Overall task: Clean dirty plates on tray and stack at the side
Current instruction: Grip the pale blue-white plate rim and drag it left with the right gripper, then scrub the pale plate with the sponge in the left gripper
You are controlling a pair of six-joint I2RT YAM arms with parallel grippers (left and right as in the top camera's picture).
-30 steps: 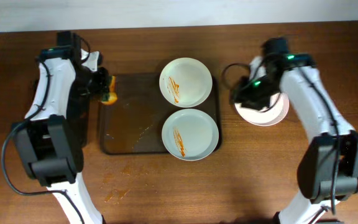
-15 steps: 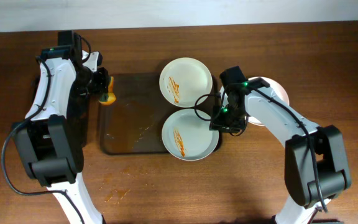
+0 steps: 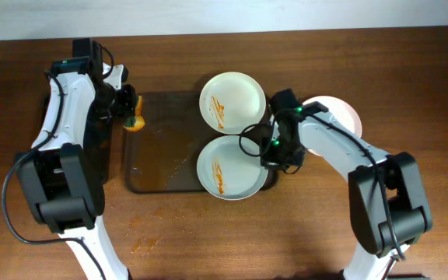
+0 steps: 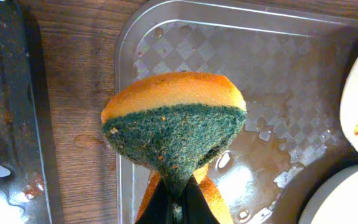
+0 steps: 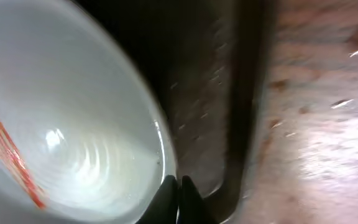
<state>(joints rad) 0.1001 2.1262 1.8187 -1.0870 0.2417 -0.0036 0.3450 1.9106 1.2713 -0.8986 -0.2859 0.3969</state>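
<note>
The dark brown tray [image 3: 162,144] holds two dirty plates. The far plate [image 3: 232,101] and the near plate [image 3: 230,168] both carry orange-brown streaks. A plain white plate [image 3: 339,115] lies on the table to the right, partly under my right arm. My right gripper [image 3: 273,155] is shut, its tips against the near plate's right rim [image 5: 61,124], by the tray's rim [image 5: 241,124]. My left gripper [image 3: 127,109] is shut on an orange and green sponge [image 4: 173,121] above the tray's far left corner [image 4: 229,50].
A smaller black tray [image 4: 5,112] lies left of the brown tray, under my left arm. Sauce spots [image 3: 146,241] mark the wooden table in front of the tray. Sauce smears lie on the tray's left half.
My right gripper left the white plate on the right and came to the near plate's right rim. That plate has since slid a little to the left. The left arm stays still.
</note>
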